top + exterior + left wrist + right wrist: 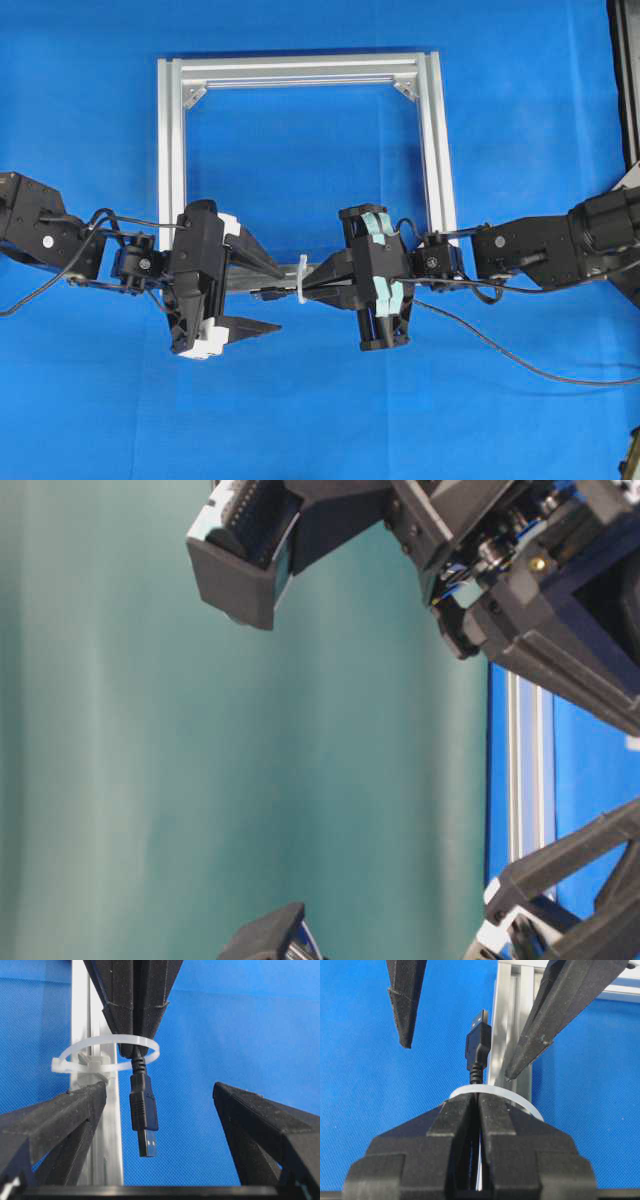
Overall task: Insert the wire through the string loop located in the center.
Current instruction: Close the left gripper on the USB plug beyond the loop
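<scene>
The right gripper (477,1105) is pinching the wire (143,1110), its plug poking through the string loop (107,1055) toward six o'clock in the left wrist view. The left gripper (160,1110) is gaping wide, flanking the plug with open room. The frame (170,150) is showing whole only overhead.

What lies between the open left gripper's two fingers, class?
The wire's plug, poking through the string loop from the shut right gripper, hangs between the left gripper's fingers, touching neither; the left wrist view shows it.

Square silver aluminium frame (170,150) — corner brackets (194,96), blue cloth (320,420)
</scene>
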